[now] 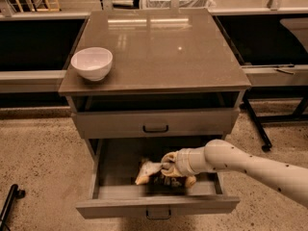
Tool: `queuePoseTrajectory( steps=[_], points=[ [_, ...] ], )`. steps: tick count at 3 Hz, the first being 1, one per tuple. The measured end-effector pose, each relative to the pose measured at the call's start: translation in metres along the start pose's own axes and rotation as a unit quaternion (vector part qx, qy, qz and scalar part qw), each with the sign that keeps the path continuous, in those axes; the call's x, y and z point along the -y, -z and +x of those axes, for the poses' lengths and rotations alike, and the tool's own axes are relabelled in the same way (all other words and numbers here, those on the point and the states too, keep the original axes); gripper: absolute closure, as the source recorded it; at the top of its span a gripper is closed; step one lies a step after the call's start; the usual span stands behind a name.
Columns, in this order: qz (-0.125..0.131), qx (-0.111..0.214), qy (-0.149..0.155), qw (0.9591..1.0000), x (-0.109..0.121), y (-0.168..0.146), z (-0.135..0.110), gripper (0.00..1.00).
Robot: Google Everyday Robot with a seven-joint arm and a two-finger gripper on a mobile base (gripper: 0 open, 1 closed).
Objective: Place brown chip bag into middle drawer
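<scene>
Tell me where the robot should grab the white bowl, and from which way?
Pinch the bowl by its rim, coming straight down from above: it sits upright, mouth open, on the cabinet top near its left front corner, and its round sides slope. The gripper is in the open middle drawer at the brown chip bag.

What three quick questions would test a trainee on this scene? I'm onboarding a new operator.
1. True or false: the middle drawer is pulled open.
2. Where is the tool? A) out of view B) inside the middle drawer, at the brown chip bag C) raised high above everything
3. Fill in: the white bowl sits on the ____ side of the cabinet top, as the camera sees it.
Key: 1 true; 2 B; 3 left.
</scene>
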State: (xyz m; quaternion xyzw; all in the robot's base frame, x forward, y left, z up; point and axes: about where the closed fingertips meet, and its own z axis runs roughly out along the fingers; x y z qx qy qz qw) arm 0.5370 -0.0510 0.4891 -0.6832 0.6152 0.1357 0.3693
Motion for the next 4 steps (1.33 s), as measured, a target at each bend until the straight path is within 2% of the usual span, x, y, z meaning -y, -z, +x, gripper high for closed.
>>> queuePoseTrajectory(
  steps=[1,2,3,4],
  points=[
    [0.000,0.000,0.000,1.0000,0.000,0.000,0.000,0.05],
    [0.004,-0.003,0.003,1.0000,-0.003,0.014,-0.008,0.00],
    [-0.003,-0.036,0.008,0.9993,-0.019,0.048,-0.020,0.00],
    [0.002,-0.049,0.023,0.9985,-0.014,0.063,-0.030,0.00]
  ],
)
